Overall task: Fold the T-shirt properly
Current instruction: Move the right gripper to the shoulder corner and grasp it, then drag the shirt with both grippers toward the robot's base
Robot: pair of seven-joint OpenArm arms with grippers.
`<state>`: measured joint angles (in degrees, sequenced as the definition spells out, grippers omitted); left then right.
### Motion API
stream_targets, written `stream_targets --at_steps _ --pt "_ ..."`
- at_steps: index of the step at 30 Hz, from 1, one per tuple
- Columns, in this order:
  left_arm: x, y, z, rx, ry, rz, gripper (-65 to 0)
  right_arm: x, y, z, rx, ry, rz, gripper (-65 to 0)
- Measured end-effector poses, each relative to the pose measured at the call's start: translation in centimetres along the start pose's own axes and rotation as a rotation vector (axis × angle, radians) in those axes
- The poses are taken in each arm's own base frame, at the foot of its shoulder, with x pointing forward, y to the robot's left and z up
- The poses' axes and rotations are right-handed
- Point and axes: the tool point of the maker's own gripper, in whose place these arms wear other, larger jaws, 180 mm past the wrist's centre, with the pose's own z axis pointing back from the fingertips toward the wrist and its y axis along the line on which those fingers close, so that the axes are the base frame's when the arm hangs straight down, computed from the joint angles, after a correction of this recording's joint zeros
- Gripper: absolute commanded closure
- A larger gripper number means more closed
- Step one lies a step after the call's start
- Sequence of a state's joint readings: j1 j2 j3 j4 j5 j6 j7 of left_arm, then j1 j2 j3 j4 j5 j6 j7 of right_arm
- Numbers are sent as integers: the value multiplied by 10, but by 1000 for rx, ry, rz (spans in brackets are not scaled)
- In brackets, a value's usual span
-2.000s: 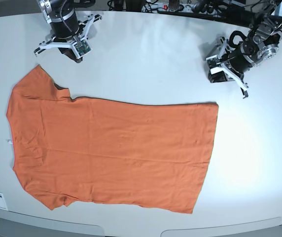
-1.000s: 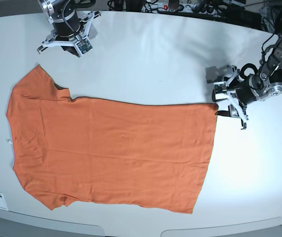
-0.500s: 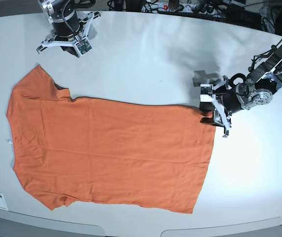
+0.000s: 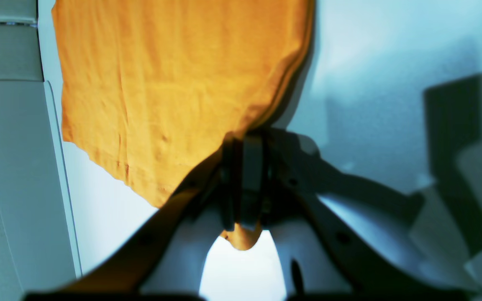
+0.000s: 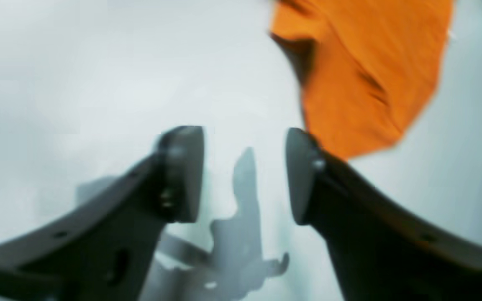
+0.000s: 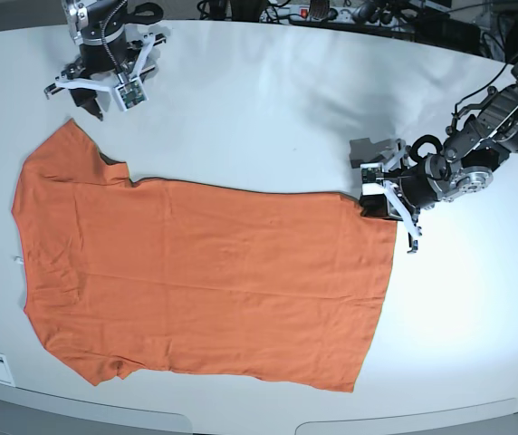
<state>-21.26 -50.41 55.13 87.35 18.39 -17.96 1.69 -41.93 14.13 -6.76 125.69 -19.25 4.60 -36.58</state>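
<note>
L hand (image 4: 243,184) pinching T-shirt (image 6: 205,281) hem corner; R hand (image 5: 244,175) open.

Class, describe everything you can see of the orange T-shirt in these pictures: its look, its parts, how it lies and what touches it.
The T-shirt is plain orange, thin soft-looking fabric, short-sleeved, with no print. It lies spread nearly flat on the white table, faintly creased, sleeves and neckline toward the base view's left, hem toward its right. The left gripper is shut on the hem's far corner; a nub of cloth shows between its jaws. The right gripper, open, hangs near a sleeve without touching it.
</note>
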Motion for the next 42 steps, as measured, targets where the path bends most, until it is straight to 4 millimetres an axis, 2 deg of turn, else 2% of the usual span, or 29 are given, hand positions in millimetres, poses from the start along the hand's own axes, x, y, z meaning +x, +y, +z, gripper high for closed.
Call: stream_targets --at_steps 7,9,14,18,22,26,33,34,36,37,42 --pt "0 0 0 1 3 0 0 -19 -56 -4 -86 26 40 -343" --pt "0 0 0 1 6 0 0 -19 -63 -5 -58 11 67 -343" --pt "0 0 -1 1 5 0 0 -18 -49 -6 57 -7 73 -343" --pt "-1 0 0 0 6 0 0 -42 -41 -16 97 50 84 -343" --pt "0 0 0 0 5 0 0 -53 -49 -37 71 75 71 -342" --pt "-2 0 0 0 11 -1 0 -51 -45 -47 115 67 45 -273" --pt "-1 0 0 0 10 0 0 -48 -49 -68 129 37 7 -267" --pt "-1 0 0 0 10 0 0 -49 -51 -70 125 37 4 -224" --pt "-1 0 0 0 9 0 0 -52 -51 -73 129 42 0 -46" --pt "-1 0 0 0 10 0 0 -52 -49 -73 135 45 -1 0" --pt "-1 1 0 1 12 -3 0 -55 -58 -69 96 80 18 0"
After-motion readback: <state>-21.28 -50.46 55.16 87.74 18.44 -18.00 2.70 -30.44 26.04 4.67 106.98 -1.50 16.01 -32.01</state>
